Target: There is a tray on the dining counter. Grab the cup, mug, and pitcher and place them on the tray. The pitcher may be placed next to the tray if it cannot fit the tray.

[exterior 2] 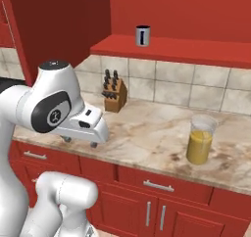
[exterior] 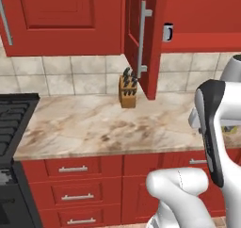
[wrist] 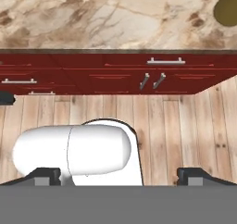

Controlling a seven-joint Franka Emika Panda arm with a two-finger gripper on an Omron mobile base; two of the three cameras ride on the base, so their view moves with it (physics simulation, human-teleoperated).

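1. The opening of the task is judged to be in hand: nothing is held, and no item is seen on a tray. The base is parked before the wall counter (exterior 2: pixel 162 133), not the dining counter.

2. The gripper (wrist: pixel 118 174) is seen from the hand view with its two dark fingertips (wrist: pixel 44 174) set wide apart and nothing between them; it is pointed down at the wooden floor (wrist: pixel 185 126) and the red drawer fronts (wrist: pixel 92 75), short of the counter edge.

3. The pitcher (exterior 2: pixel 201 140), with orange-yellow liquid, is stood upright on the wall counter, well to the right of the knife block (exterior 2: pixel 113 91). The mug (exterior 2: pixel 142 35) is placed on the red shelf (exterior 2: pixel 186 47) above the tiled backsplash.

4. The next move is judged to call for the hand to be raised and swung to the right over the counter, then lowered around the pitcher, or lifted higher to the shelf for the mug. A wide opening would be needed for the pitcher's body.

5. In the right base view, the pitcher is shown whole; in the hand view only a dark yellow rounded edge (wrist: pixel 227 8) is caught at the top right corner, probably its base.

6. In the left base view, the mug (exterior: pixel 167 32) is partly hidden behind an open cabinet door (exterior: pixel 146 38), and a black stove (exterior: pixel 12 123) is shown at the counter's left end.
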